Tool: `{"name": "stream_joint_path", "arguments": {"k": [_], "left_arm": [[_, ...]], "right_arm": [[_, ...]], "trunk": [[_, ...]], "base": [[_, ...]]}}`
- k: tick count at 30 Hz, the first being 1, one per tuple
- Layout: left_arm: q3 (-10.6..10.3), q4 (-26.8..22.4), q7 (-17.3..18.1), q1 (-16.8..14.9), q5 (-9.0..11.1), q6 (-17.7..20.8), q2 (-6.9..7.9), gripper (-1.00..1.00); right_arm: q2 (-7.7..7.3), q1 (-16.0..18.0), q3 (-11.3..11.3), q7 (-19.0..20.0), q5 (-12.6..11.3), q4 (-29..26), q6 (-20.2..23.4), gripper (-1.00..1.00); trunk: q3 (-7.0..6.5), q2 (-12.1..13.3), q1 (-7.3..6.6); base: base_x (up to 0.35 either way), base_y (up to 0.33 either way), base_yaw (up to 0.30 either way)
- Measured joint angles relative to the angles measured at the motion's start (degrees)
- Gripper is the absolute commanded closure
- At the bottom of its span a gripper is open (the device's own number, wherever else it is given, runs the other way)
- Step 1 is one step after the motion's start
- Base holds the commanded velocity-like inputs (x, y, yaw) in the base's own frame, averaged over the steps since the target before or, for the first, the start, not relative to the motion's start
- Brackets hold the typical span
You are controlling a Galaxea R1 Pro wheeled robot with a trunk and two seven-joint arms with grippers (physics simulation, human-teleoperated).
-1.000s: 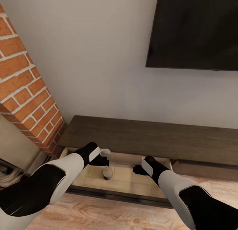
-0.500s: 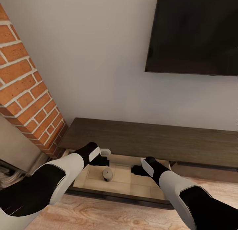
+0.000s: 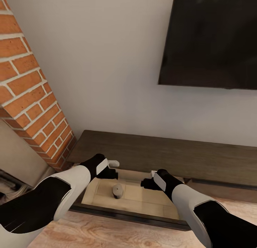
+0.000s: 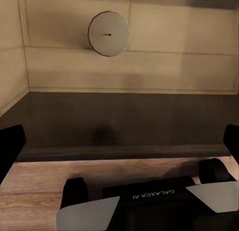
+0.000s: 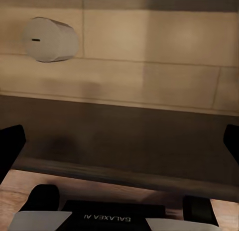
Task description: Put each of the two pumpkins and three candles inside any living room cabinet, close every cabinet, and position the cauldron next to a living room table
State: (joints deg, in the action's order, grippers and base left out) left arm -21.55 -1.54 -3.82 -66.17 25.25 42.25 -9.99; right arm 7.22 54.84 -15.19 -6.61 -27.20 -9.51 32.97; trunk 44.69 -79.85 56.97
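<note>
One candle [image 3: 117,190] stands inside the cabinet [image 3: 171,155] drawer [image 3: 135,196]; both pincers, left [image 3: 113,170] and right [image 3: 145,183], hang above it, spread wide, empty.

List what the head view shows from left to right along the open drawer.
left gripper → candle → right gripper, all over the open drawer of the cabinet.

Grey-tan candle [image 3: 117,190] in a pale drawer [image 3: 150,201]
Around it: dark brown cabinet [image 3: 167,155], red brick column [image 3: 28,94], black screen [image 3: 214,37], white wall [image 3: 107,62].
</note>
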Motion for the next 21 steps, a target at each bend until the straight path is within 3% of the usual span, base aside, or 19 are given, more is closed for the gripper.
{"name": "stream_joint_path", "arguments": {"k": [6,21], "left_arm": [[0.0,0.3,0.0,0.0,0.0,-3.5,0.00,-1.00],[0.0,0.3,0.0,0.0,-0.1,-4.3,0.00,-1.00]], "right_arm": [[0.00,0.0,0.0,0.0,0.0,0.1,0.0,-1.00],[0.00,-0.1,0.0,-0.2,0.1,0.1,0.0,-1.00]], "trunk": [[-1.61,2.4,-1.32],[-5.65,8.4,-4.61]], "base": [[0.000,0.000,0.072],[0.000,0.000,0.072]]}}
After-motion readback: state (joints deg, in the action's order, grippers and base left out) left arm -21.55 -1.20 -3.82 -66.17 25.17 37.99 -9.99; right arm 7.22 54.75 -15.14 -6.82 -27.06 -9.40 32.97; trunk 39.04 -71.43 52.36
